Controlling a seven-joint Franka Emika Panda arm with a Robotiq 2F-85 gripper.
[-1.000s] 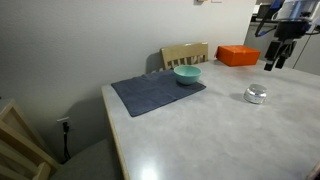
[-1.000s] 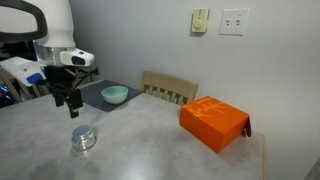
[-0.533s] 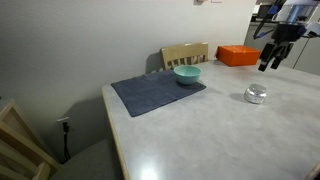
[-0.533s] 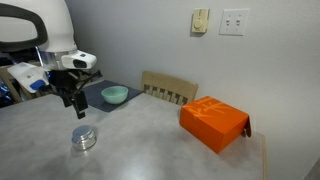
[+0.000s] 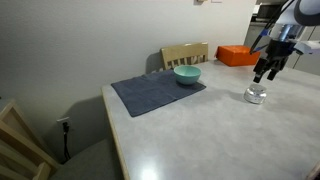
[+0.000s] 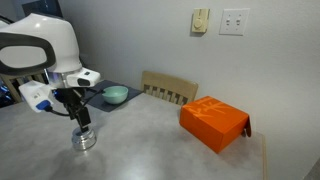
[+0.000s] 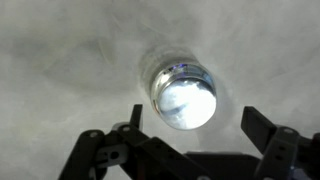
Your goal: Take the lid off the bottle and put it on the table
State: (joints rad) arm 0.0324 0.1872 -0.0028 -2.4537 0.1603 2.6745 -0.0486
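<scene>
The bottle point(image 5: 256, 96) is a small squat silver-grey container standing on the pale table point(image 5: 190, 130). Its round silver-grey lid point(image 7: 184, 96) sits on top and shines in the wrist view. The bottle also shows in an exterior view point(image 6: 84, 139). My gripper point(image 5: 266, 72) hangs just above the bottle, fingers pointing down and spread wide, touching nothing. It also shows in an exterior view point(image 6: 80, 118). In the wrist view the two dark fingers point(image 7: 198, 128) stand either side of the lid, a little below it in the picture.
A teal bowl point(image 5: 187, 74) sits on a dark blue-grey placemat point(image 5: 157, 92). An orange box point(image 6: 213, 122) lies on the table. A wooden chair back point(image 6: 170, 89) stands at the far edge. A wall runs behind the table.
My gripper has come down and toward the bottle; it hung higher and further off a second ago. The bottle, bowl and box have not moved.
</scene>
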